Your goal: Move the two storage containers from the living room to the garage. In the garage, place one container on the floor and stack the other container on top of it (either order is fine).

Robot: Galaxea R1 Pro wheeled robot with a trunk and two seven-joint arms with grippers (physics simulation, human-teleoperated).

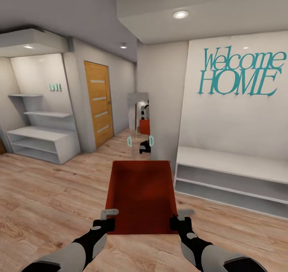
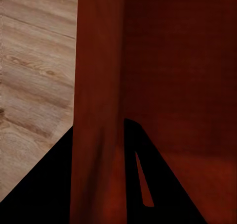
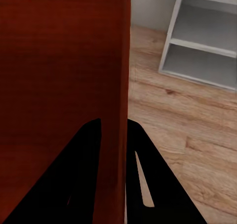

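You're mid-carry — both the left gripper (image 1: 105, 220) and right gripper (image 1: 181, 220) are clamped on the bin (image 1: 141, 196) walls, lower centre of frame. Next, drive on to the garage — keep it level.

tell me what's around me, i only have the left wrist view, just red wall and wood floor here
Observer: In the head view you're in a hallway; the storage container is held out in front over the wood plank floor, the left gripper on its left wall.
Operator: is the right side gripped too
Observer: Yes. In the right wrist view the right gripper has a finger on each side of the container's right wall.
Operator: anything close on the right
Observer: A low white shelf bench stands against the wall under a teal Welcome HOME sign.
Operator: what's ahead
Observer: A narrow passage with a wooden door on its left side.
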